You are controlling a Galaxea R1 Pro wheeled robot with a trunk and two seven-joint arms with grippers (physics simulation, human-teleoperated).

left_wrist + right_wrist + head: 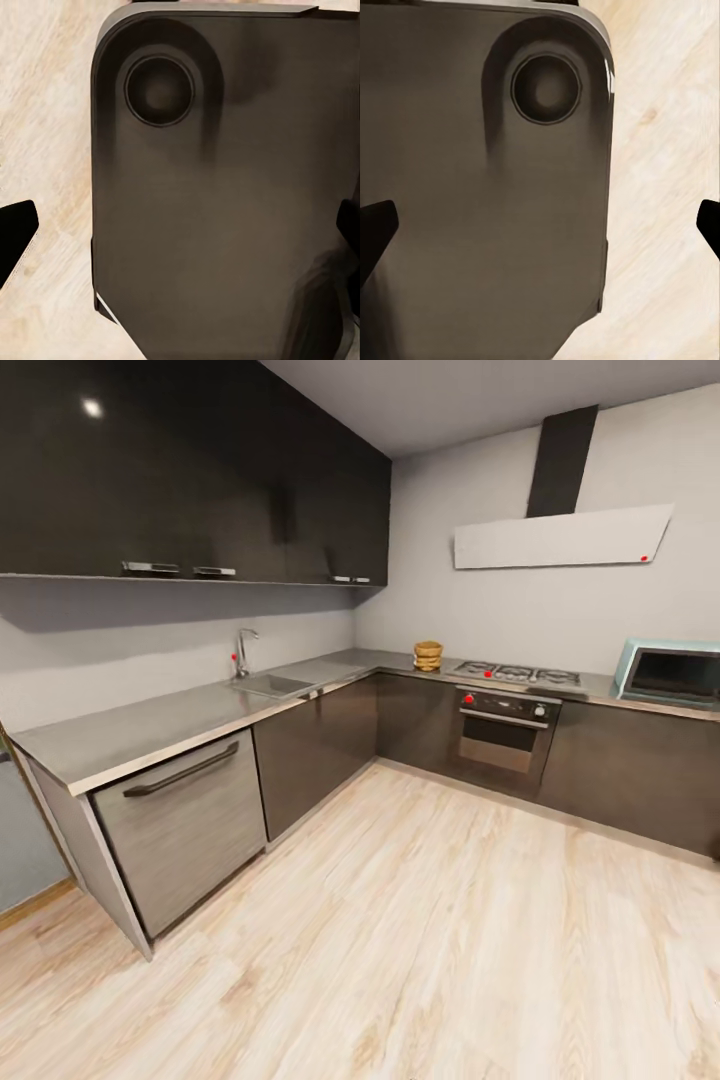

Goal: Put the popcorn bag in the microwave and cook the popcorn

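Note:
The popcorn bag (428,655), small and golden-tan, stands on the grey steel countertop (180,718) near the corner, left of the hob. The pale mint-blue microwave (670,672) sits on the same worktop at the far right, its dark glass door shut. In the left wrist view my left gripper (180,232) hangs open over the robot's dark base (225,187), with one dark fingertip at each side. In its own wrist view my right gripper (540,229) is open over that base (472,187) too. Nothing is held by either one.
A sink with a tap (245,652) is set in the left run of the worktop, above a steel dishwasher front (185,822). A gas hob (520,674) and black built-in oven (503,740) lie between bag and microwave. Pale wood floor (420,920) stretches ahead.

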